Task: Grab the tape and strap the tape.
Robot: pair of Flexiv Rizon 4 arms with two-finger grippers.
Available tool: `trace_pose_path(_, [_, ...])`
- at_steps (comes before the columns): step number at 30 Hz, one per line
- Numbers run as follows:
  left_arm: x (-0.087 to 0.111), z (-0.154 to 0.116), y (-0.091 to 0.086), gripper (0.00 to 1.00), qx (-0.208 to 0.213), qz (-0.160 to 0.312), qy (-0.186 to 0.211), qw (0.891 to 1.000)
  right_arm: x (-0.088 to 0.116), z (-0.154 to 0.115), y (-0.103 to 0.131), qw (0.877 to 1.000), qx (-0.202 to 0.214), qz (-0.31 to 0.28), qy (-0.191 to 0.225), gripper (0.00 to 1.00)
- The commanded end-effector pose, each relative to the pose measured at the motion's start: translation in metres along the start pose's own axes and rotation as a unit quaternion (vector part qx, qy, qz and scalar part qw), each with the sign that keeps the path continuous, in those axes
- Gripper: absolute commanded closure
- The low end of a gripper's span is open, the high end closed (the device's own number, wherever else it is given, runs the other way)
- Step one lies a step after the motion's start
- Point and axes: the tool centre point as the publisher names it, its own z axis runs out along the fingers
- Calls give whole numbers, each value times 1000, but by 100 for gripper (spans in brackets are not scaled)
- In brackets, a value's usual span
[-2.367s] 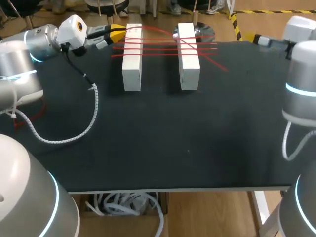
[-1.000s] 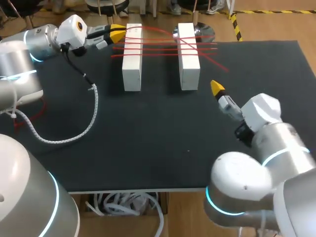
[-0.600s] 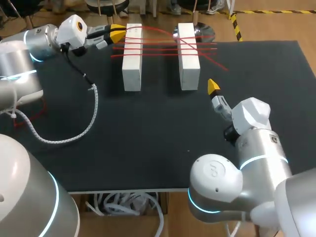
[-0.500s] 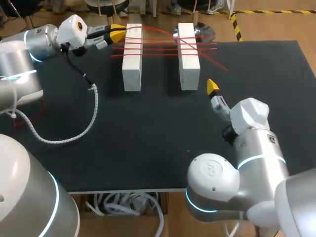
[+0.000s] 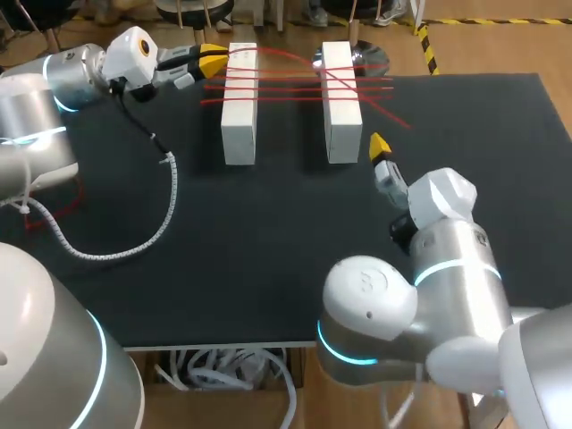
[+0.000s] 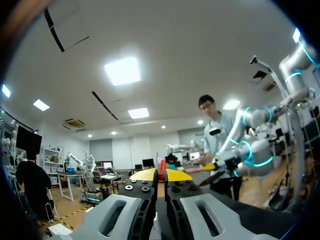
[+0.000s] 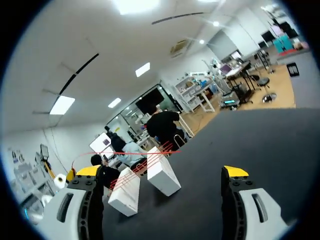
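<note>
Black counter (image 5: pixel 268 268) is carrying everything. Right arm (image 5: pixel 447 259), white w/ glowing blue rings, is coming in from the near right corner. Left arm (image 5: pixel 54 80) is sitting at the far left corner, its white coiled cable (image 5: pixel 170 210) lying on the counter. Two white rectangular blocks are standing side by side at the far end: left block (image 5: pixel 239 105) & right block (image 5: pixel 340 105). Thin red tape (image 5: pixel 290 88) is running across both in several strands, some crossing over the right block. Left fingers (image 5: pixel 213 58) are sitting just beside the left block's far end, pressed together & clamping the tape. Right fingers (image 5: pixel 379 145) are hovering just right of the right block, spread wide apart, yellow tips (image 7: pixel 235 172) pointing toward the blocks.
</note>
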Motion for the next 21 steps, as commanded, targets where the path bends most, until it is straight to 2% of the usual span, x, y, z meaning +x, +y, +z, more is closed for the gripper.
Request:
trace_pose_path(1, [-1,-1,1,100,1,0,1,1000,13,21,-17,986,-8,122,-117,0])
trace_pose_path(6, [-1,-1,1,100,1,0,1,1000,24,32,-14,980,13,124,-154,0])
trace_pose_path(21, [-1,-1,1,100,1,0,1,1000,24,32,-14,980,13,124,-154,0])
